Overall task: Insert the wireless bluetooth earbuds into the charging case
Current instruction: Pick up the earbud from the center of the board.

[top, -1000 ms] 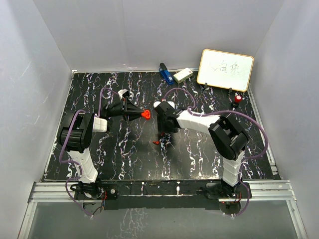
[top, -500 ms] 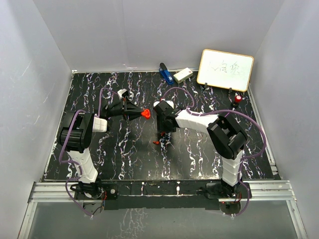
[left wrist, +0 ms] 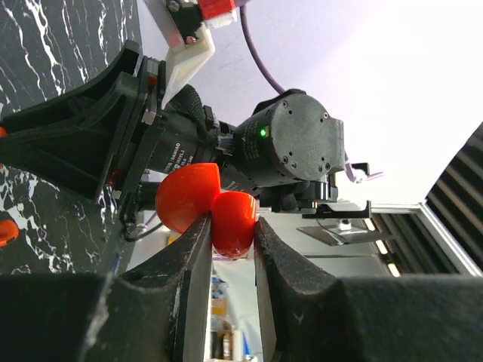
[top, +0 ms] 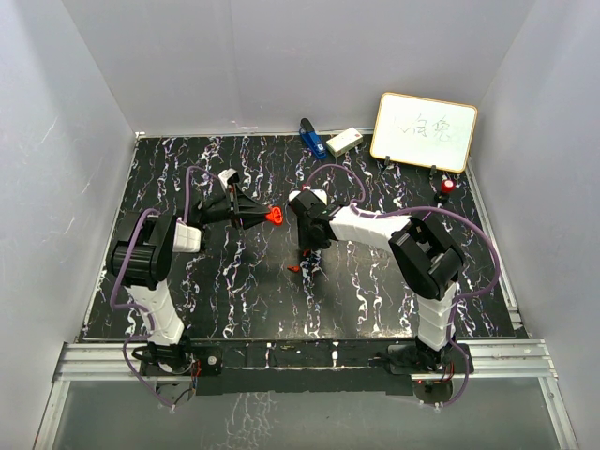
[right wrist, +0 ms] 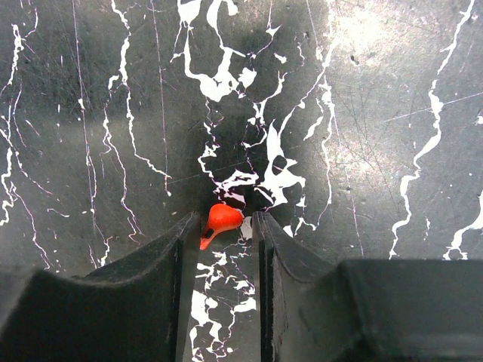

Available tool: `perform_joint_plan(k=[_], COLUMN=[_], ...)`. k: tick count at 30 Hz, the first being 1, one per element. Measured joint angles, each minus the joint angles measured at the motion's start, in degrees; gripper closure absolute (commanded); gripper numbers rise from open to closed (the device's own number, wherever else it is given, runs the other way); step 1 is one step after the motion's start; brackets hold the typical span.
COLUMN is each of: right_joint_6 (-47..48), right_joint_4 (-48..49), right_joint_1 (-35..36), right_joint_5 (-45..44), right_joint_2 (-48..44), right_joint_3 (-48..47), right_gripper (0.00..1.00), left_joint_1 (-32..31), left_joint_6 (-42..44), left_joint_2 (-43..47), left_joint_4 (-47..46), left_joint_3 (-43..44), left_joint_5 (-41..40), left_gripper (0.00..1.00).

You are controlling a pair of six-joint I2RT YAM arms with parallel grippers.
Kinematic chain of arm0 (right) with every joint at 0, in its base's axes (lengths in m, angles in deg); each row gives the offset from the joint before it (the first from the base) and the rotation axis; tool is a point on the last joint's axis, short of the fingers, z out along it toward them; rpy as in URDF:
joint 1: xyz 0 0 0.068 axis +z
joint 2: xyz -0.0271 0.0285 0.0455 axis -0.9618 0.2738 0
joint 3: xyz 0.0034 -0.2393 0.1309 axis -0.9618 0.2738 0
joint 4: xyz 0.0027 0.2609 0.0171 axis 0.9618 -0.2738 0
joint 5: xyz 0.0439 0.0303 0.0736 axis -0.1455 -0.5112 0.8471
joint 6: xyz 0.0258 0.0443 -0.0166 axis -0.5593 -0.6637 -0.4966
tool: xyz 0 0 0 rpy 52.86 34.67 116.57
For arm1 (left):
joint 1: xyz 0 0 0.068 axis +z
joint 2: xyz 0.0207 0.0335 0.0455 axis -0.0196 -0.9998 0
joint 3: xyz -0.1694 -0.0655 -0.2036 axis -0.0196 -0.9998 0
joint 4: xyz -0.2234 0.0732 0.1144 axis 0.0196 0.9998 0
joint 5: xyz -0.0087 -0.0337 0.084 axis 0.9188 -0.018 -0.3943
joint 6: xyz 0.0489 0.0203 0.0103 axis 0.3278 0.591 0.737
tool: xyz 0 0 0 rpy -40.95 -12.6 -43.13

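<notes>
Marbled tabletop [top: 234, 300], red earbud [right wrist: 221, 219], whiteboard [top: 424, 131], marker [top: 447, 186] behind

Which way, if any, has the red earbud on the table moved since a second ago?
No. The red earbud lies on the same white veins of the table, unmoved.

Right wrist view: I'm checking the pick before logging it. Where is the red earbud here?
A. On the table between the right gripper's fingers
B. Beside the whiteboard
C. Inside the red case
A: the earbud lies on the table, between the fingers of the right gripper.
</notes>
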Motion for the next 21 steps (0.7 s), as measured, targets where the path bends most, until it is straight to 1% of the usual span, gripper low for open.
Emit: perform_joint_plan(k=[4,8,10,14,21], right_joint_6=[0.0,0.1,0.1,0.2,1.1], right_joint_4=[0.0,0.0,-0.1,-0.2,-0.7], right_joint_1=[0.0,0.0,0.0,0.0,0.0], right_joint_5=[-0.1,-0.1,-0.2,-0.2,-0.2], right_joint_2=[0.0,0.1,0.1,0.1,0.4], right_joint_3=[0.0,0.0,0.0,0.0,-0.5], right_gripper=[0.73,0.74,0.75,0.75,0.76], left_joint_1=[0.0,0.0,0.0,0.0,0.0], left_joint_6=[6.7,16.0,19.4,21.9,22.8], left_joint_2=[3.0,7.9,9.3,9.6,9.6], left_joint_4=[3.4,12.1,15.5,18.2,19.4], left_joint_3=[-0.5,-0.4,-0.3,-0.3,-0.3], left_joint_5=[-0.2,-0.7,-1.0,-1.2,-1.6], left_gripper=[1.0,1.0,1.0,1.0,1.0])
